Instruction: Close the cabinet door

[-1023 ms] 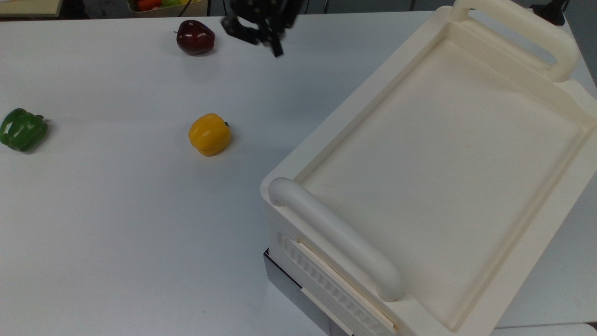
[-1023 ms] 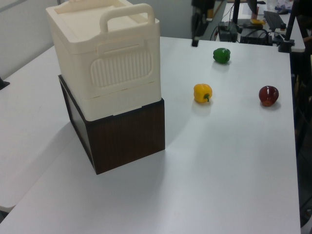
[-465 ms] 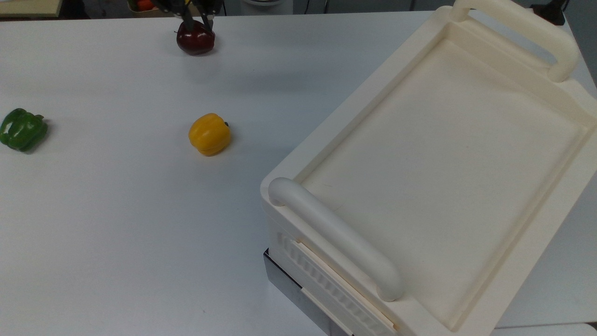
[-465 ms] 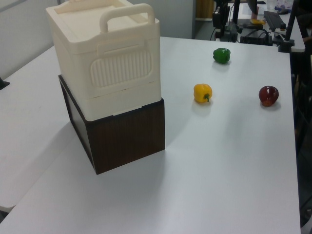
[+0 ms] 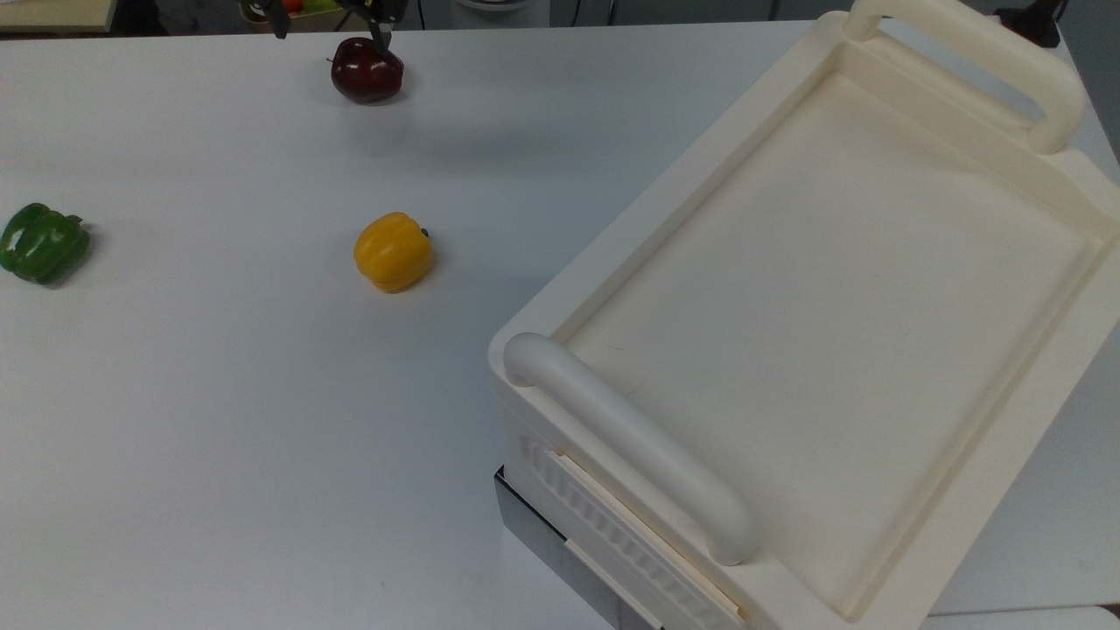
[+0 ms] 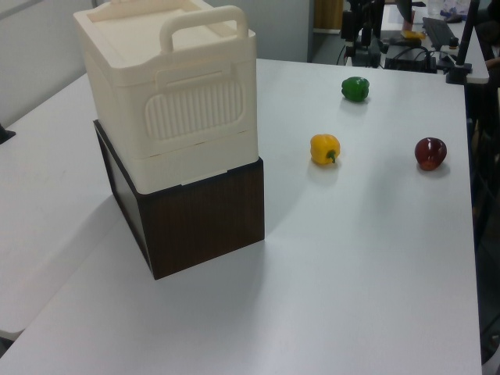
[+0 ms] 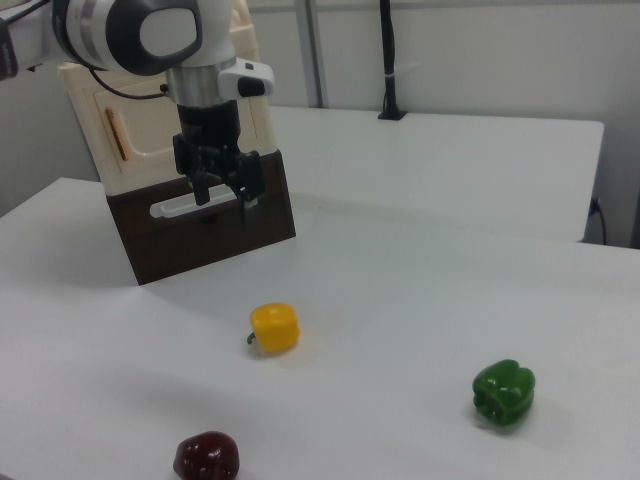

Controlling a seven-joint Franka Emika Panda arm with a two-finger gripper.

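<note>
Cabinet (image 7: 170, 130) on dark base at counter (image 5: 219, 394) corner; cabinet door (image 7: 150, 125) looks flush, copper handle showing. End effector (image 7: 220, 195) hangs in front, fingers parted, holding nothing. Risk: low sweep knocks yellow pepper (image 7: 274, 327) or apple (image 7: 206, 456).

Three pieces of fruit and veg, one cabinet, one gripper.
On the white tabletop (image 5: 219, 394): one yellow pepper (image 5: 393, 251) at centre left of the top view, one green pepper (image 5: 42, 242) at the left edge, one dark red apple (image 5: 367, 70) at the upper left. One cream cabinet (image 5: 831, 306) with two tube handles (image 5: 626, 437) fills the right. One gripper (image 7: 222, 195).
</note>
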